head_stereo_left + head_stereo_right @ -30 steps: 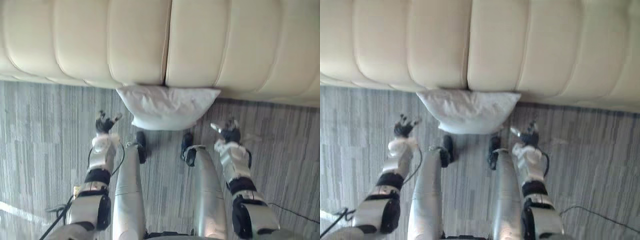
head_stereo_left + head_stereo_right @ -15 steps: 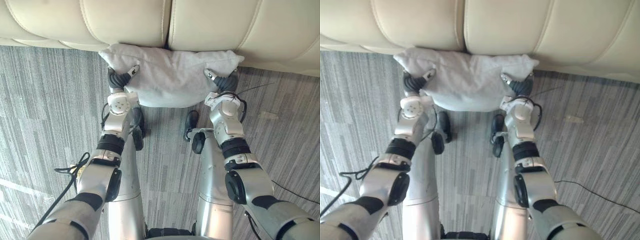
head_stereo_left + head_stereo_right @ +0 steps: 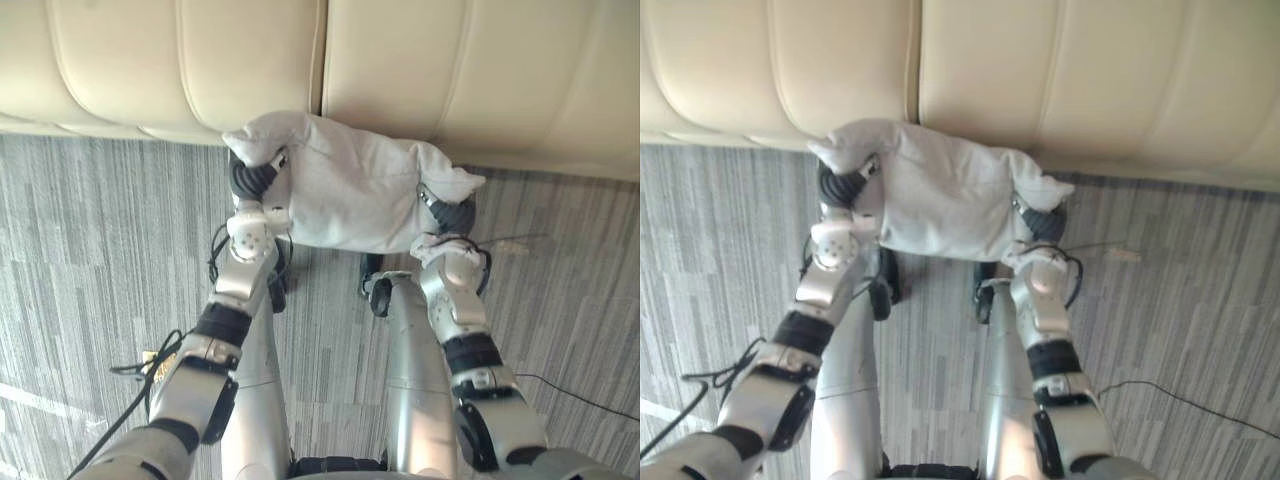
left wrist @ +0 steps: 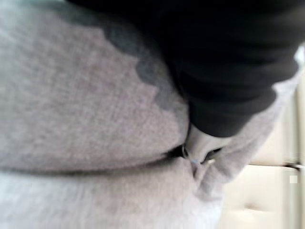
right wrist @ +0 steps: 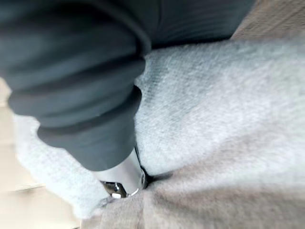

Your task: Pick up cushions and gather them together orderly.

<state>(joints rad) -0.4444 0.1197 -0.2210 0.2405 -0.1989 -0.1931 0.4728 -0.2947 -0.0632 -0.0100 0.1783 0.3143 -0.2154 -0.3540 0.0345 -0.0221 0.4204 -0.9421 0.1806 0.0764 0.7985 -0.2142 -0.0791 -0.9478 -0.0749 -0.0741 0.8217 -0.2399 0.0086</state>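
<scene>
One pale grey fabric cushion (image 3: 350, 195) hangs clear of the grey striped carpet (image 3: 100, 250), before the cream leather sofa (image 3: 450, 80). The left hand (image 3: 252, 180) and right hand (image 3: 455, 215) apparently clench its ends. Gathering remains.

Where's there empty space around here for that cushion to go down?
Bare carpet lies left of the left hand and right of the right hand, up to the sofa. The sofa's cream padding is bare too. The middle is crowded: both hands grip the cushion there.
</scene>
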